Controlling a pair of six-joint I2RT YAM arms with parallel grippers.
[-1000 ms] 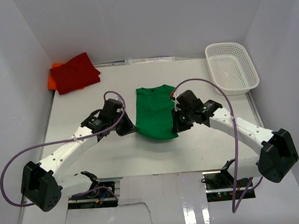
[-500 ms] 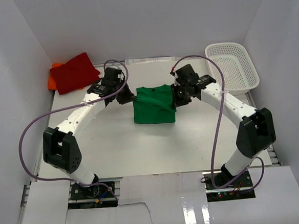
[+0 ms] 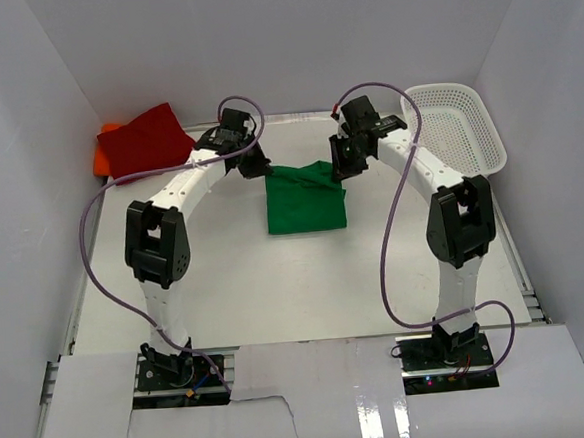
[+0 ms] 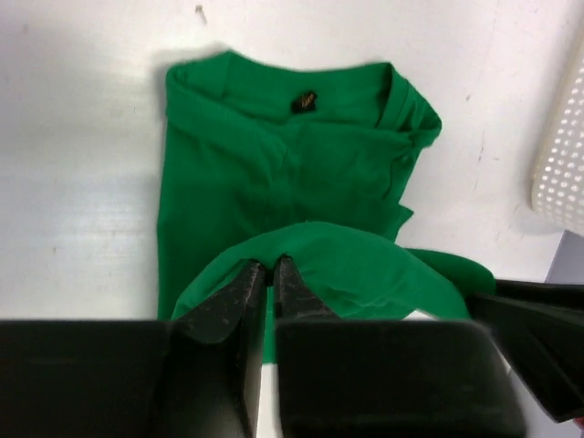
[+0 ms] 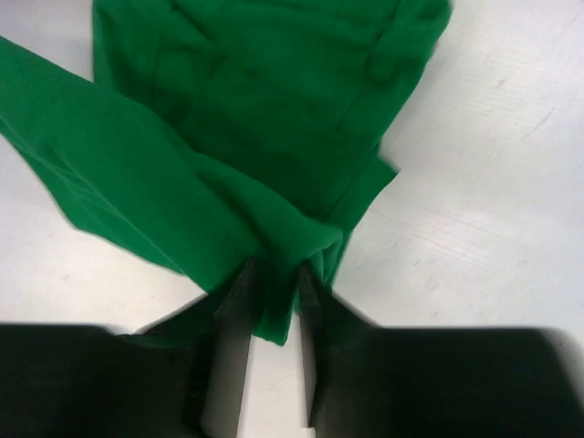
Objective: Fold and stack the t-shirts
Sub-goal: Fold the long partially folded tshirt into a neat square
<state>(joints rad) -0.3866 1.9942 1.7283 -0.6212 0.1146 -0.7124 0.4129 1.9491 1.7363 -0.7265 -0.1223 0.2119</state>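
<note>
The green t-shirt [image 3: 306, 206] is lying left of the white mesh basket [image 3: 453, 86] and behaving as light, limp cloth, its lifted edge sagging between the left gripper [image 3: 257, 168] and right gripper [image 3: 344, 165], both clamping its corners, probably the soundest holds.

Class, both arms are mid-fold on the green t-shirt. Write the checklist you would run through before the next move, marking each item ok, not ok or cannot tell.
1. Left tool shut on the bright green cloth t-shirt: ok.
2. Right tool shut on the same shirt: ok.
3. Held edge laid flat on the collar half: not ok, it hangs lifted.
4. Held corners level with each other: cannot tell.
5. White plastic mesh basket apart from the green shirt: ok.
6. Folded red t-shirt apart from the green shirt: ok.
</note>
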